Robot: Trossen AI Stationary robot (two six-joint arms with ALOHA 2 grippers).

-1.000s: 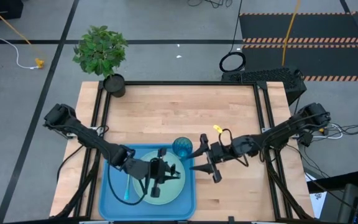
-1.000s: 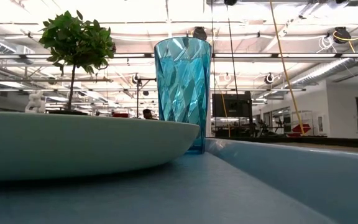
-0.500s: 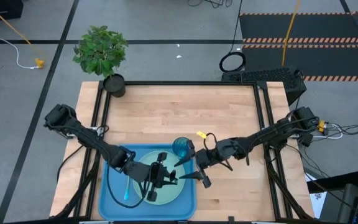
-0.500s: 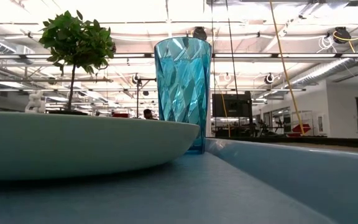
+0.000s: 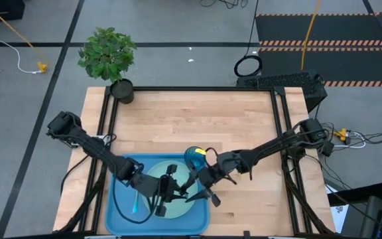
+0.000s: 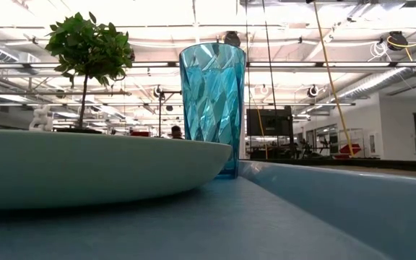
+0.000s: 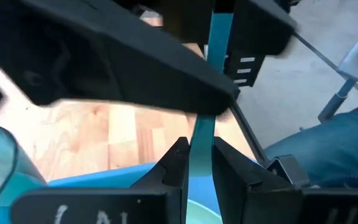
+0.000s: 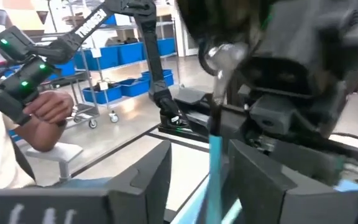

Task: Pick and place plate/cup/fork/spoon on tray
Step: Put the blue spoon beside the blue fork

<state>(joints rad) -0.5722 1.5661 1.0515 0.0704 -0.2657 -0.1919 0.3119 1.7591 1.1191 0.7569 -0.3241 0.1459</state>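
Observation:
The blue tray lies at the table's near edge. The mint plate lies in it, and the teal cup stands upright in its far right corner. A blue-handled utensil lies in the tray, left of the plate. My left gripper is over the plate, shut on a second light-blue-handled utensil with a silvery end; I cannot tell whether it is the fork or the spoon. My right gripper is open, with a finger on either side of that handle. My left gripper pinches the utensil's blue handle between its two fingers. The fingers reach level toward the table's right and lie across the handle. The utensil is lifted clear above the plate, and its free end points up.
A potted plant stands at the table's far left corner. The bare wooden tabletop stretches beyond the tray. A person's hand and trouser leg show beyond the table.
My right gripper has moved toward the table's left and near edges, from beside the cup to my left gripper, and its open fingers now stand on either side of the held utensil's handle. My left gripper has stayed over the plate.

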